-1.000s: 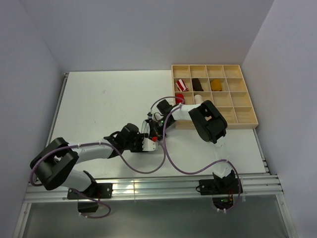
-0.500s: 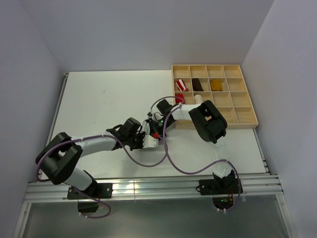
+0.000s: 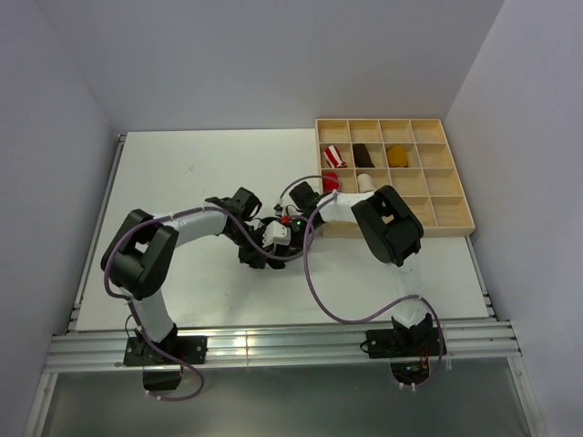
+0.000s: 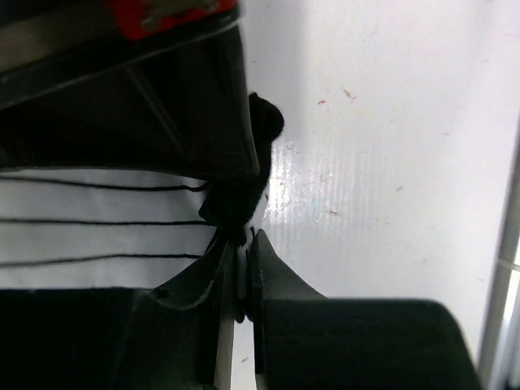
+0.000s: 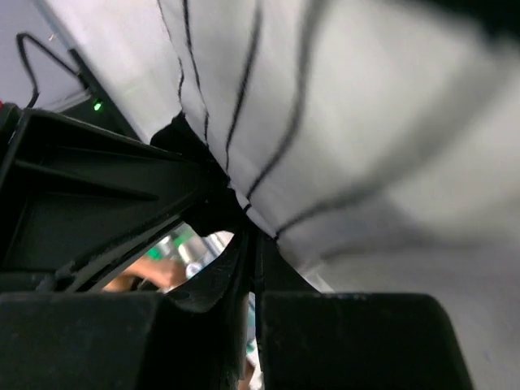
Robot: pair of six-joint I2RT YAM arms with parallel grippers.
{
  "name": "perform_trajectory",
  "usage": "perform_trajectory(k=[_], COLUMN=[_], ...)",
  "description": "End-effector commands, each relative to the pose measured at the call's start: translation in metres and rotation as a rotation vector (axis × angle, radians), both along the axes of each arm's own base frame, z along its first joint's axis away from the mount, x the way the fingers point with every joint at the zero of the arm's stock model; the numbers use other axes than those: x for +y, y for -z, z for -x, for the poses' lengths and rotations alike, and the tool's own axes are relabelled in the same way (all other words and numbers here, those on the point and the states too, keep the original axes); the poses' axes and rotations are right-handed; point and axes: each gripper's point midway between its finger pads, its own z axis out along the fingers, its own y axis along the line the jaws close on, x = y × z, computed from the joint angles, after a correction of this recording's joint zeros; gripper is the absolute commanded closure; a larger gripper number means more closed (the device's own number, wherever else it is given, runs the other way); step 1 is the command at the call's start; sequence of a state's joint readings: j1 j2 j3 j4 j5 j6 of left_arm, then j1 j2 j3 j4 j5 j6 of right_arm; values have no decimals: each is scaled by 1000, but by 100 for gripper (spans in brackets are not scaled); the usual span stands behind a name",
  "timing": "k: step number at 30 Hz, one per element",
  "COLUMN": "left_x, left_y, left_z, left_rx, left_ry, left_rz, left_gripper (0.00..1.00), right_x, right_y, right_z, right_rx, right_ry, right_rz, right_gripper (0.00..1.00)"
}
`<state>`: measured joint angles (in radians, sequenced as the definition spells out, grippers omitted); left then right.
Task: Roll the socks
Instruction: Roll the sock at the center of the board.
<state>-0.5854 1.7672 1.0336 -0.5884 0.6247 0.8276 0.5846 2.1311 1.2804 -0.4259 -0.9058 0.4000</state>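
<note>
The left arm [image 3: 187, 223] reaches from the near left corner across the white surface [image 3: 173, 173] to its centre. The left tool [image 4: 242, 248] has its fingers drawn almost together, pinching an edge of the striped sock [image 4: 97, 219], which is white with thin black lines. A black end [image 4: 264, 122] of the sock shows just beyond the tool, against the surface.

The striped sock sits at mid-surface, gathered between the two tools and largely hidden from above. The right tool [image 5: 253, 252] has its fingers together, clamped on a fold of the same sock.

At far right, a wooden compartment tray [image 3: 446, 187] holds a red-and-white bundle [image 3: 335, 155], a dark brown bundle [image 3: 364, 155] and a mustard bundle [image 3: 397, 155].
</note>
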Motion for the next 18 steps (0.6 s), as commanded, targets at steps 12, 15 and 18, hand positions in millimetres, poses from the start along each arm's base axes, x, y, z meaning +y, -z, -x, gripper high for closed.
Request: perform_trajectory(k=[12, 15, 18], left_x=[30, 34, 36], left_y=[20, 24, 25], left_z=[53, 56, 56], left_rx=[553, 609, 647], left_ry=[-43, -55, -74], left_rz=[-112, -124, -120], left_gripper=[100, 100, 100], right_x=[-31, -36, -41], right_y=[-40, -56, -74], right_z=[-67, -71, -67], right_rx=[-586, -679, -784], right_ry=[275, 314, 347], right_rz=[84, 48, -5], right_gripper=[72, 72, 71])
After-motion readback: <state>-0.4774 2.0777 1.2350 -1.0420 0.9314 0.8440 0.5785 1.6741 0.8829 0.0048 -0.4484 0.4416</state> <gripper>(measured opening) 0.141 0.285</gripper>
